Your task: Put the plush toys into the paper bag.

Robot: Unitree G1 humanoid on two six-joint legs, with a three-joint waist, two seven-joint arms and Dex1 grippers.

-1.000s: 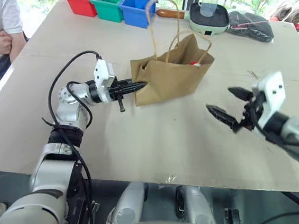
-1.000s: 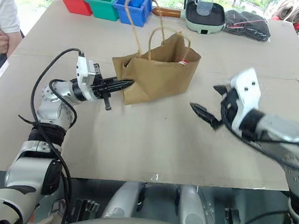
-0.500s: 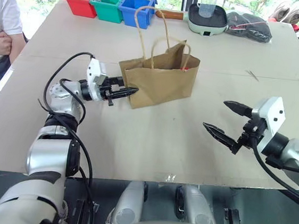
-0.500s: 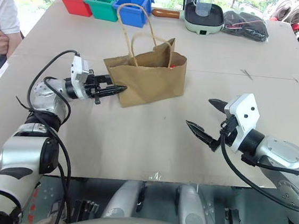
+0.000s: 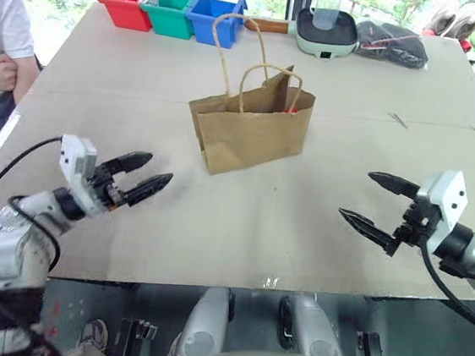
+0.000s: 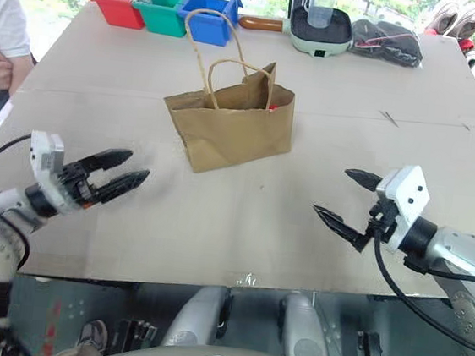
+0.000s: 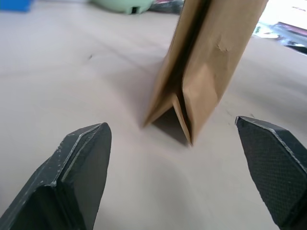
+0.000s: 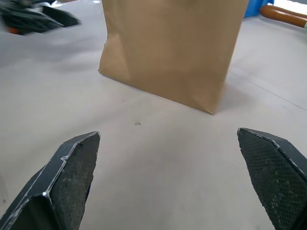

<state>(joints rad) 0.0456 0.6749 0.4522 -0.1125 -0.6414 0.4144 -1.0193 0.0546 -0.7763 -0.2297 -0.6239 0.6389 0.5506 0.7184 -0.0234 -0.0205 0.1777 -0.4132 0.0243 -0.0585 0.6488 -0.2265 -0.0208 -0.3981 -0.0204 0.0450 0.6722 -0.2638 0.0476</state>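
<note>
paper bag upright mid-table, bins behind at far edge, pan right of bins

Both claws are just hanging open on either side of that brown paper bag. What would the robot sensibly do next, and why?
Probably just draw both arms back to rest. The brown kraft paper bag stands upright on the table, with a bit of red showing at its open top, likely a toy inside. The left gripper and right gripper are open, empty and apart from the bag, and no plush toy lies on the table.

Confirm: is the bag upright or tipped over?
Upright. The bag stands on its base on the table, both handles up, with both open grippers clear of it.
</note>
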